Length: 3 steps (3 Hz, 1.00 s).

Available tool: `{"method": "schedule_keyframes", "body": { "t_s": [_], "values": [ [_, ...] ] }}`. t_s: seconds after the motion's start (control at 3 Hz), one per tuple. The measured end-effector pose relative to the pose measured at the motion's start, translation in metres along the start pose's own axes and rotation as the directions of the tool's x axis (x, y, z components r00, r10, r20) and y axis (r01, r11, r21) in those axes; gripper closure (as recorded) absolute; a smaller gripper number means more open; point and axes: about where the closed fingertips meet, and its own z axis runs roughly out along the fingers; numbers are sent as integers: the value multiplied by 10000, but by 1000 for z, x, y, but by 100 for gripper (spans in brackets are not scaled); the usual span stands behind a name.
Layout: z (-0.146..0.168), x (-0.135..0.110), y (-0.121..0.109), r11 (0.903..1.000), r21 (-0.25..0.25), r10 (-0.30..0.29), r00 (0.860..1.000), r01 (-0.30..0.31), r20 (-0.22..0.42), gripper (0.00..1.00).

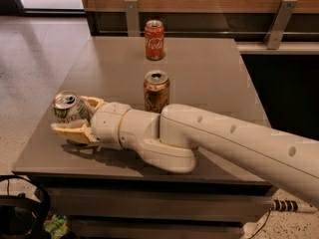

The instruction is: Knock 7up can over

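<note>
The 7up can (66,109), silver-white with green marks, stands near the table's front left corner and seems to lean a little to the left. My gripper (76,117) is at the can, closing, with one tan finger (92,103) behind the can and the other finger (69,132) in front of it. The can's lower part is hidden behind the front finger. My white arm (224,138) reaches in from the right across the front of the table.
An orange-gold can (156,90) stands mid-table just behind my wrist. A red Coca-Cola can (154,40) stands at the back. The grey table's (209,73) left and front edges are close to the 7up can. A wall rail runs behind the table.
</note>
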Motion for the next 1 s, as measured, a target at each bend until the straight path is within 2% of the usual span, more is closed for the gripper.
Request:
{"method": "schedule_keyframes", "body": {
  "t_s": [0.67, 1.0],
  "values": [
    [2, -3, 3, 10000, -48, -47, 10000, 47, 12, 99],
    [-6, -7, 2, 9999, -32, -151, 9999, 151, 0, 100]
  ]
}}
